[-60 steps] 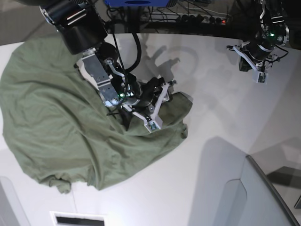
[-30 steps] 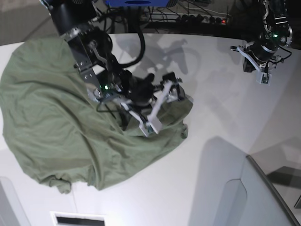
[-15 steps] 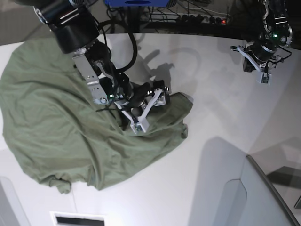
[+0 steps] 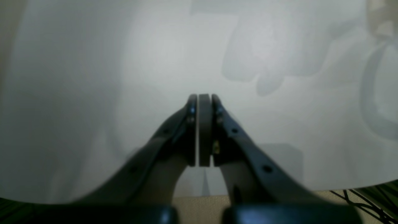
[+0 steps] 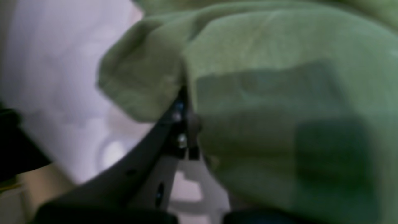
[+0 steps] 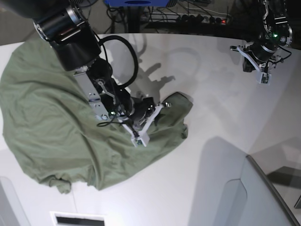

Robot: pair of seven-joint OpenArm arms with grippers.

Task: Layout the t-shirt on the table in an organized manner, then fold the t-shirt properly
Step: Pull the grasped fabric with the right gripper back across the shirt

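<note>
T-shirt (image 6: 51, 117) lies bunched across the left of the table (image 6: 211, 103). Over the last second the right end effector (image 6: 149, 121) has moved toward the camera and slightly down, now pinching a fold at frame centre; spreading can proceed. Left end effector (image 4: 199, 130), pressed together, hovers upper right.

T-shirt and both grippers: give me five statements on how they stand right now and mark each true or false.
1. The t-shirt lies crumpled, not spread flat, on the table. True.
2. The left gripper holds a fold of the shirt. False: it is shut on nothing, above bare table, far from the cloth.
3. The right gripper is at the shirt's edge nearest the table's middle. True.
4. In the right wrist view, green cloth covers one of that gripper's fingers. True.
5. The shirt is already folded into a neat rectangle. False: it is a loose, rumpled heap.
</note>
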